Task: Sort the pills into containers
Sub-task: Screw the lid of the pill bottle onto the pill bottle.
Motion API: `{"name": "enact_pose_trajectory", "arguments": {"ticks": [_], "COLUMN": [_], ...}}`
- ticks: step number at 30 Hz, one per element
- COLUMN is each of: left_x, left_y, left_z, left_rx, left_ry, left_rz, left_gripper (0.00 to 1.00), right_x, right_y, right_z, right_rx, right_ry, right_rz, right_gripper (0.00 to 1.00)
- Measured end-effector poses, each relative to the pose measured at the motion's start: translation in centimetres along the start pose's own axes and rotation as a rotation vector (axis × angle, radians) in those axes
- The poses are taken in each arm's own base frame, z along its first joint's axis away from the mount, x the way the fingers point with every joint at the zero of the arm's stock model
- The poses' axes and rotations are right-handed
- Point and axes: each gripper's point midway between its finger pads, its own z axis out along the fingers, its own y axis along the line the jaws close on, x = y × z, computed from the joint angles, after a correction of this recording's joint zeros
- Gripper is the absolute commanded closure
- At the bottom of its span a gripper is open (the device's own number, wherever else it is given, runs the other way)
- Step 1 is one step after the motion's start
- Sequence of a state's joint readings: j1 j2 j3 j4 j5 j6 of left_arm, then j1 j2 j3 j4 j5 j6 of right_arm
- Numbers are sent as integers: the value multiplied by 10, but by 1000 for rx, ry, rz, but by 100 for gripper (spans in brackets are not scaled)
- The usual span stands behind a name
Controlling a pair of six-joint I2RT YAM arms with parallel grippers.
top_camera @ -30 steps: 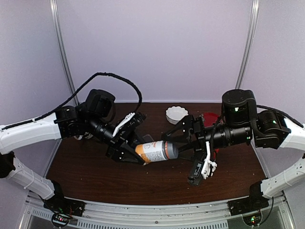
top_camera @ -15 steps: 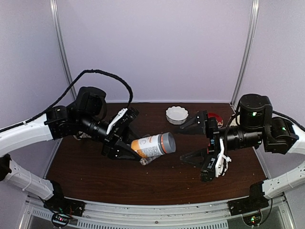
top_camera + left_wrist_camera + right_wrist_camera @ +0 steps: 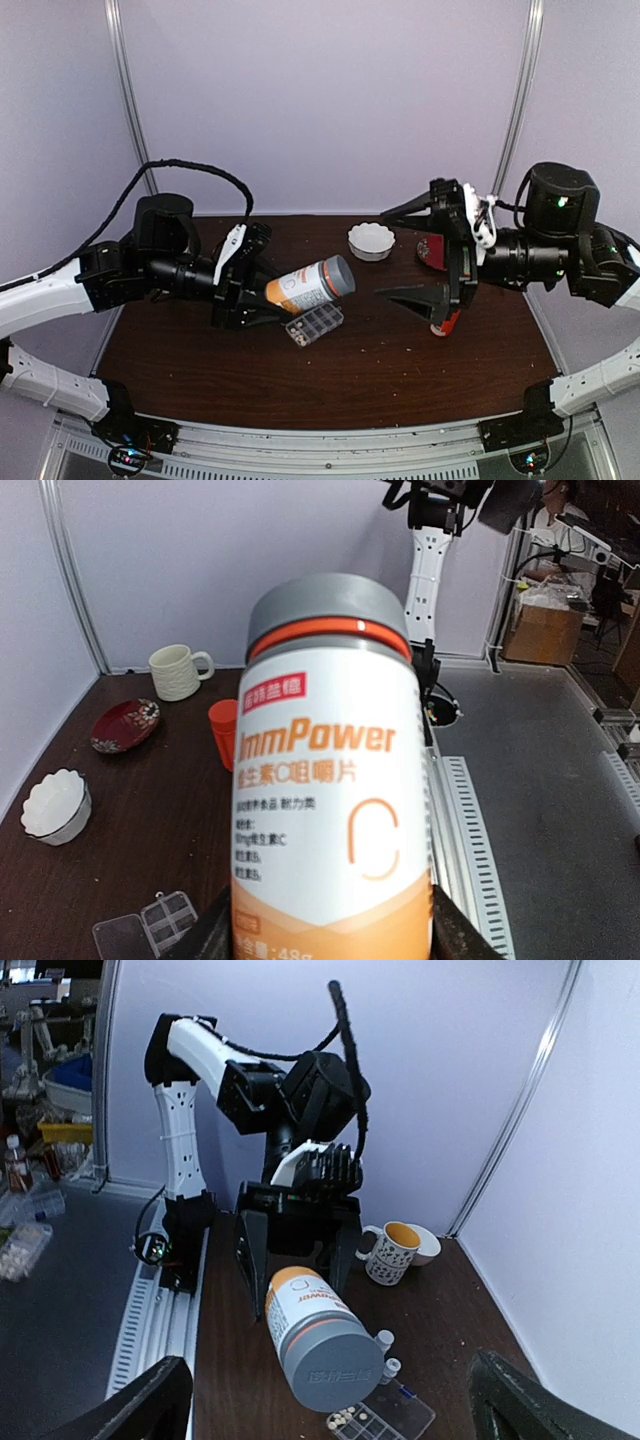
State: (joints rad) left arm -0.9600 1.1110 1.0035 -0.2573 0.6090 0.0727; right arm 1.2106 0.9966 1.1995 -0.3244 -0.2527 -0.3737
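Note:
My left gripper [image 3: 262, 292] is shut on the base of an orange and white pill bottle [image 3: 310, 285] with its grey cap on, held tilted above the table. That bottle [image 3: 330, 780] fills the left wrist view, with a finger at each side of its base. Just below it lies the clear organizer box, the container [image 3: 315, 325]. In the right wrist view several pale pills [image 3: 342, 1418] lie in the container [image 3: 390, 1422]. My right gripper [image 3: 405, 255] stands wide open to the right of the bottle, apart from it, holding nothing.
A white scalloped bowl [image 3: 371, 240] sits at the back, with a red plate [image 3: 435, 250] and a red cup [image 3: 445, 322] under the right arm. Two tiny white bottles [image 3: 385, 1340] stand beside the container. A patterned mug [image 3: 388, 1250] and another bowl [image 3: 430, 1244] stand behind the left arm.
My right gripper let go of the bottle's cap end, opened wide and drew back to the right. The left arm pulled the bottle left and tilted it up, uncovering the container.

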Motion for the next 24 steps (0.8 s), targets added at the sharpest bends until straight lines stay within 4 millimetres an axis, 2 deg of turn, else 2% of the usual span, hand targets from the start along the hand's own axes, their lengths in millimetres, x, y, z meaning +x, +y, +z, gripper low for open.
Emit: {"name": "enact_pose_trajectory", "arguments": {"ticks": [4,7,12,15,21,24], "left_x": [-4,-8,-12,-13,-11,-11], "left_y": [8,14,19,19,18,18], "left_z": [-6,-9,-13,-15,-14,-14], "left_rx": [-70,-115,-155,-162,-159,-155], "left_ry": [-23,-37,-51,-57,-55,-56], "left_rz": [25,39,59,70,78,82], "left_gripper": [100,100,100,100,100,100], "right_x": [-24,-26,-2,14,17,20], "right_y": [-15,-22,-24,-23,-31,-28], "right_z": [5,14,40,46,44,49], "right_rx": [18,-10,-41,-49,-57,-78], "right_ry": [8,34,146,200,205,220], "right_rz": [247,454,754,893,1041,1073], "right_gripper": [0,0,6,9,11,10]}}
